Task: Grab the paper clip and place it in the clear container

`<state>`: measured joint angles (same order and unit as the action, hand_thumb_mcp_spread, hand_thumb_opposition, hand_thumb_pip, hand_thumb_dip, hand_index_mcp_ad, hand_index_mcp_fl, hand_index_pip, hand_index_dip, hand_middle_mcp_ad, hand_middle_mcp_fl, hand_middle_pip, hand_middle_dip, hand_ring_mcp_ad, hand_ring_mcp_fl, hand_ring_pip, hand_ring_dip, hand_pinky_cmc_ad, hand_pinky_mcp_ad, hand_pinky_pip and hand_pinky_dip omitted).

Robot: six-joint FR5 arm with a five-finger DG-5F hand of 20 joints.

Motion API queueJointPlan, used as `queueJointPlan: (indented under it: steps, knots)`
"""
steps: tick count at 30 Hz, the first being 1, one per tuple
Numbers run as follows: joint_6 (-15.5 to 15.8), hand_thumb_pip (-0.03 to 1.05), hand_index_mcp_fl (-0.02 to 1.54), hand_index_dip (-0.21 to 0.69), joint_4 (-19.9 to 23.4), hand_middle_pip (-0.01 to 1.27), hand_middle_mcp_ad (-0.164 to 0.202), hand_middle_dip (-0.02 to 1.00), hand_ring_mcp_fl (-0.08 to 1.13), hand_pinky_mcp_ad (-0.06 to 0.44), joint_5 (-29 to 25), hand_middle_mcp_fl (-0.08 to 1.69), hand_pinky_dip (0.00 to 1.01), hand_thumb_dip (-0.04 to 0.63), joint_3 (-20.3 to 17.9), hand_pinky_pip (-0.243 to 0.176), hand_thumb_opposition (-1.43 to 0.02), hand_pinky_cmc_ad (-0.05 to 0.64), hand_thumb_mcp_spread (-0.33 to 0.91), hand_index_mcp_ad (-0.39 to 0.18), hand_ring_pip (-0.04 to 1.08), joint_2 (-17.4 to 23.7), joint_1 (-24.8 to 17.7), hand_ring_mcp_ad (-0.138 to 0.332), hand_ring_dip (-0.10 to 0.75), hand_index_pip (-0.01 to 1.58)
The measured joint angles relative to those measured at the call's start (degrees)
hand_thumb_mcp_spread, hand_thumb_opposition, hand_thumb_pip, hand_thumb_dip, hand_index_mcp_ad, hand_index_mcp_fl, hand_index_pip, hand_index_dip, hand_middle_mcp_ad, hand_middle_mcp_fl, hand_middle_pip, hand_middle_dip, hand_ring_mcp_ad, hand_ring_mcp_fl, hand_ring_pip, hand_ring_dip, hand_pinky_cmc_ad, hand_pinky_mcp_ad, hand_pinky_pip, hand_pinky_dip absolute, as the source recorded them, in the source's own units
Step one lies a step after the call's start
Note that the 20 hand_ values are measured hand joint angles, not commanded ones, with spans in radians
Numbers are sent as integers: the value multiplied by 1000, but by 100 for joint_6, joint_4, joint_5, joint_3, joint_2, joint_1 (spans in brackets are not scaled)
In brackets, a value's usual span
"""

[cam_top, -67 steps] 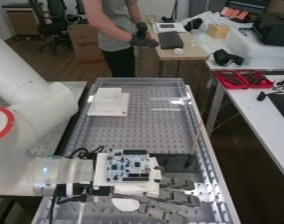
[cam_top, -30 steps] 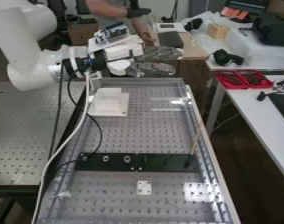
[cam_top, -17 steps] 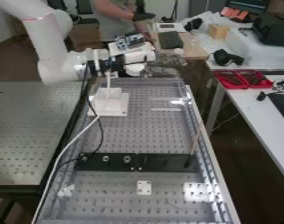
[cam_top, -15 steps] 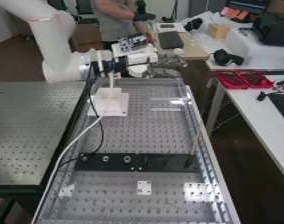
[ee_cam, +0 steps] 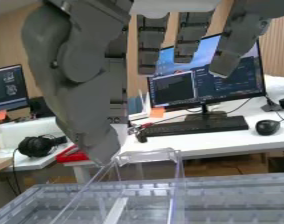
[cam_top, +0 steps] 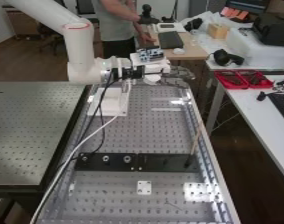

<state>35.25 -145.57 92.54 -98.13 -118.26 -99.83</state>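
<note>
The hand (cam_top: 174,80) is seen at the upper centre-right of the high view, over the worktop's (cam_top: 129,137) far end. In the wrist view, the clear container (ee_cam: 150,159) is seen near it. The hand is closed, but whether anything is gripped cannot be told; nor can the paper clip be placed with certainty. Placement is judged to be the step in hand. If the clip is held, it should be centred within the rim, lowered slowly without the thin walls being knocked, and released low, so that no bounce or snag is caused.
</note>
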Motion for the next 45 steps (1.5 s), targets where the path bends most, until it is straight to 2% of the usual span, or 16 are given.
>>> queueJointPlan:
  steps: [5,16,17,20,22,25,30,36,45]
  knots:
    - [57,588,686,56,-233,126,-5,175,16,265,-59,138,183,267,340,17,-986,333,501,-175,106,-268,-109,99,89,1314]
    - [186,581,648,61,-742,124,-5,171,16,265,-21,138,183,269,655,17,-981,333,497,-175,105,-462,-149,99,89,1316]
    - [187,583,604,72,-815,124,-5,175,16,265,-15,140,183,269,683,17,-976,333,501,-176,105,-474,-146,101,89,1323]
    - [181,585,253,65,-901,124,3,175,14,265,3,99,185,269,714,17,-946,330,469,-176,105,-489,-128,101,89,1253]
    - [165,607,215,70,-897,124,7,175,14,265,13,59,195,269,693,16,-916,333,457,-176,105,-488,-112,101,89,1223]
    - [138,637,52,66,-878,124,10,171,10,265,24,58,206,269,651,10,-885,330,433,-176,96,-473,-89,99,89,1204]
    - [110,642,54,56,-827,124,7,171,2,264,25,28,230,272,575,-28,-853,333,424,-176,96,-413,-62,99,89,1204]
    - [4,642,3,54,-707,124,7,175,2,265,-38,23,248,272,288,-31,-848,333,421,-176,96,-44,13,99,89,1199]
    - [4,642,24,54,-515,124,9,175,2,265,-355,23,278,272,-360,-42,-836,333,403,-176,98,948,257,99,89,1131]
